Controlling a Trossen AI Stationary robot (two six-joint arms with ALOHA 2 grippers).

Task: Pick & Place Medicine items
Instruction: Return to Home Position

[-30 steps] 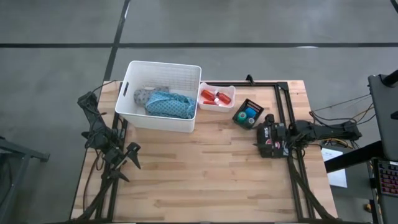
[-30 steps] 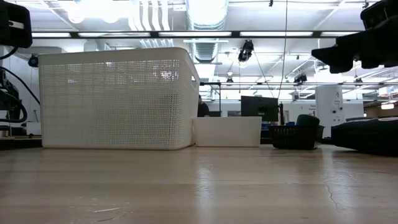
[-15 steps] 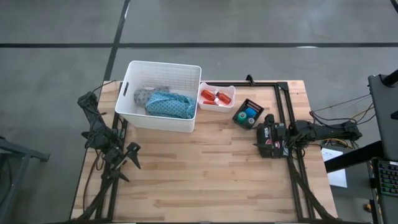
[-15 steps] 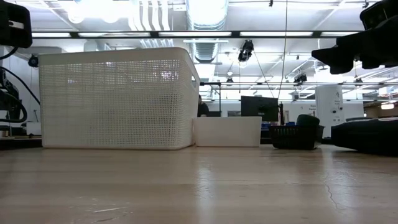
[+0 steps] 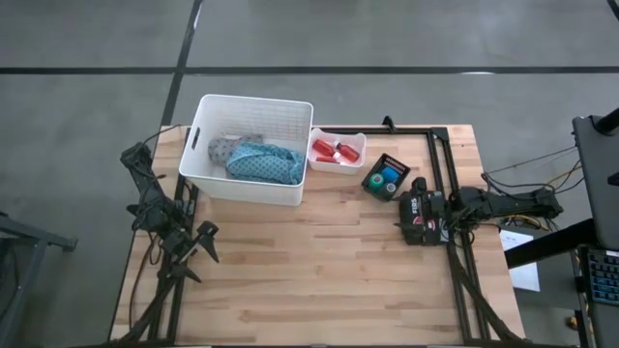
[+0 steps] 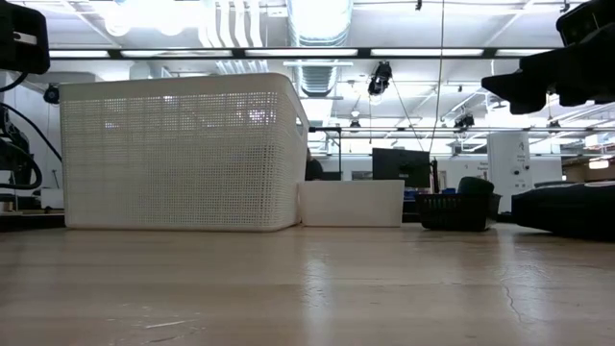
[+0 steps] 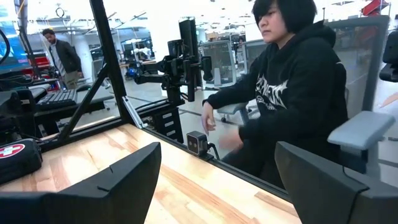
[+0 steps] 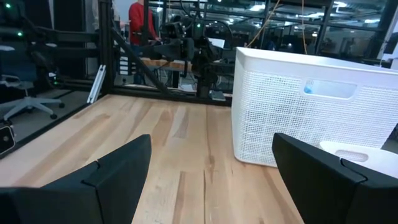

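Red bottles with white caps (image 5: pixel 336 151) lie in a small white tray (image 5: pixel 356 140) beside the white basket. The blue and green round containers (image 5: pixel 387 175) sit in a small black holder just right of that tray. My left gripper (image 7: pixel 217 168) is open and hangs over the table's left part (image 5: pixel 201 242), far from all of them. My right gripper (image 8: pixel 211 162) is open too. It hovers at the table's right side (image 6: pixel 524 85), above the black first-aid pouch (image 5: pixel 418 217), short of the holder.
The white basket (image 5: pixel 253 150) at the far left holds teal and grey cloths (image 5: pixel 263 160). The first-aid pouch lies on the table (image 6: pixel 567 210). A black frame (image 5: pixel 437 164) borders the right side. A person (image 7: pixel 292 93) sits at the table's edge. Bare wood spans the middle and near part.
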